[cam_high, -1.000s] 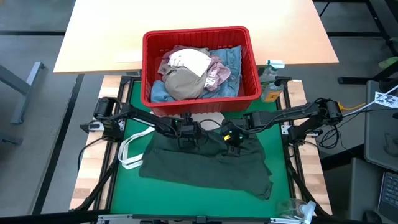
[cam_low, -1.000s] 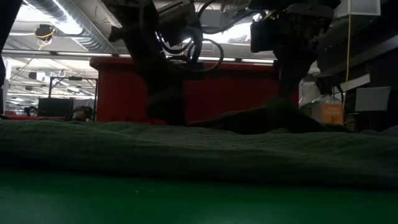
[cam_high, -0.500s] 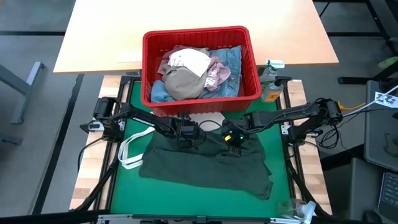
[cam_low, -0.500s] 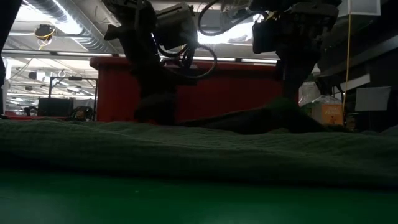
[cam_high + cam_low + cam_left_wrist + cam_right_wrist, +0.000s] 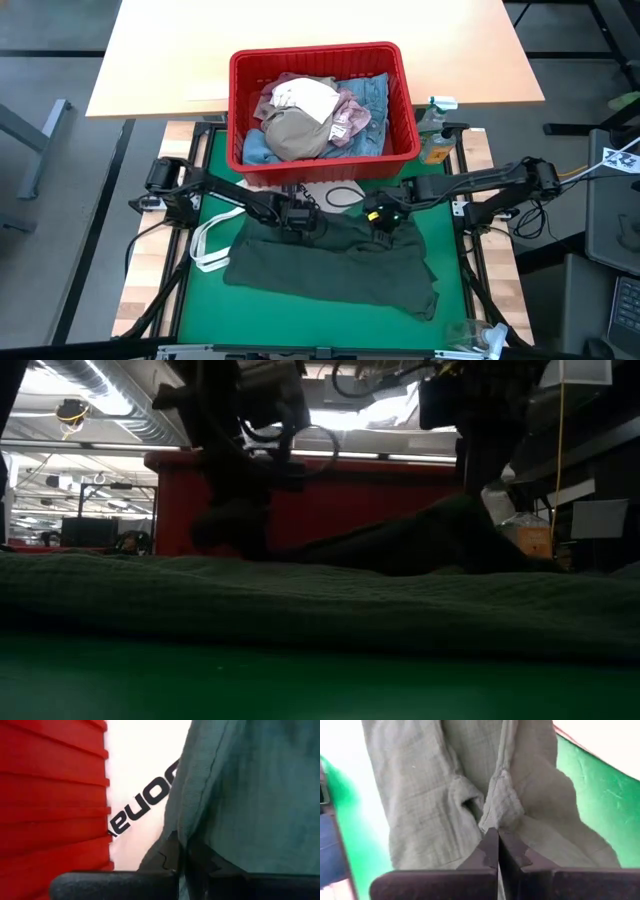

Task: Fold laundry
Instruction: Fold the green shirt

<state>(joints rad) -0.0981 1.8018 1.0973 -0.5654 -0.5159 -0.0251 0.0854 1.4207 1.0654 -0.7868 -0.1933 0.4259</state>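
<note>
Across the centre of the high view, a dark green top [image 5: 330, 262] of soft, faintly checked weave is spread in a rumpled, roughly rectangular shape on the green mat [image 5: 200, 310]; its upper edge is pinched by both grippers; the left gripper [image 5: 296, 221] is closed on a folded seam just beside the white tote bag [image 5: 215, 243] with black lettering; the right gripper [image 5: 383, 222] is clamped on a bunched ridge of the cloth; at upper centre, a ribbed red plastic basket [image 5: 322, 165] is heaped with beige trousers [image 5: 296, 133], a mottled pink top [image 5: 350, 115] and blue denim jeans [image 5: 375, 92].
</note>
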